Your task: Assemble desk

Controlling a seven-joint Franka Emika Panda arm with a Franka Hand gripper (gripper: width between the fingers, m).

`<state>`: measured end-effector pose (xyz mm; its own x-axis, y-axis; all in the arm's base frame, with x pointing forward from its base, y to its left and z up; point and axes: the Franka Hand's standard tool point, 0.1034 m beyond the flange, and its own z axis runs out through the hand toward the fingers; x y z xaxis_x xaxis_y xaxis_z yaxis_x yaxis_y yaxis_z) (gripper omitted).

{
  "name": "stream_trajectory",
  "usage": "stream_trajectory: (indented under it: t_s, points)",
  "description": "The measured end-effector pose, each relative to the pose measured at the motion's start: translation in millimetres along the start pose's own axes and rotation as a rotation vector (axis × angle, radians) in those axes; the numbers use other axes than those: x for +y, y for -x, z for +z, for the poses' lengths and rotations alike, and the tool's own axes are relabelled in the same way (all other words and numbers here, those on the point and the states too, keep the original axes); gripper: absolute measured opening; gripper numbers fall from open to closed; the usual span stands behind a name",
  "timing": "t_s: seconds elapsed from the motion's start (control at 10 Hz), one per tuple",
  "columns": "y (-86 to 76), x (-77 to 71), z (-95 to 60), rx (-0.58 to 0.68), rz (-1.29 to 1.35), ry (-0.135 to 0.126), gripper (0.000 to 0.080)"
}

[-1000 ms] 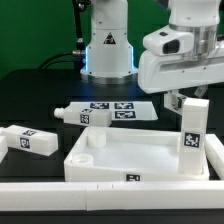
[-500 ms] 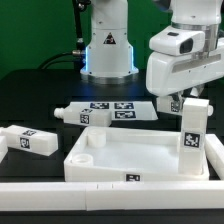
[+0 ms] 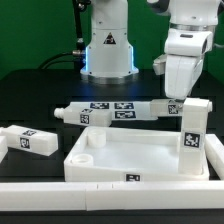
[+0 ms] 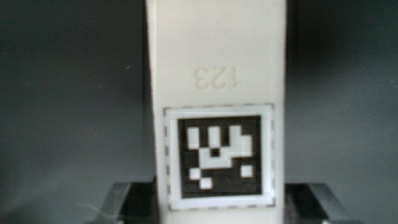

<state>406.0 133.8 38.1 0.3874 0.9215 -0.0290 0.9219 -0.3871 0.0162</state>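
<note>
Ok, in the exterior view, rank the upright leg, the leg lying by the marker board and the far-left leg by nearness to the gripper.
1. Upright leg, right beside the gripper.
2. Lying leg, mid-scene by the marker board.
3. Far-left leg, exterior view's left edge.

The exterior view sits low in front of the surface [image 3: 40,85], a little above it, and faces the robot base [image 3: 108,45] at the upper middle of the frame. It is near enough that the desk top [image 3: 140,152] fills much of the lower half and the arm [image 3: 185,45] is cut off at the upper right, with the gripper [image 3: 173,103] at the right. The wrist view looks along the gripper from very close: a leg [image 4: 217,60] with its tag [image 4: 221,155] fills the frame, fingers [image 4: 128,198] flanking it. Both views share the gripper. Which leg of the exterior view this is cannot be told.
</note>
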Motion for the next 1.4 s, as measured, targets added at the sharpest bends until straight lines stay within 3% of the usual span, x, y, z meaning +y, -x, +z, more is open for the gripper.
stream_trajectory:
  t_s: [0.2,0.4,0.5,0.9,1.1,1.4]
  points:
    - [-0.9,-1.2,1.2,-0.010,-0.165,0.013,0.0284]
    - [-15.8,-18.3,6.1,-0.028,-0.487,0.028,0.0284]
    - [-15.7,-19.2,6.3,-0.034,-0.573,0.032,0.0284]
    - [-8.1,-13.6,7.1,-0.059,-0.829,0.038,0.0284]
    - [-1.3,-8.7,7.7,-0.072,-1.212,0.048,0.0284]
    - [9.1,-2.4,9.8,-0.080,-1.384,0.055,0.0284]
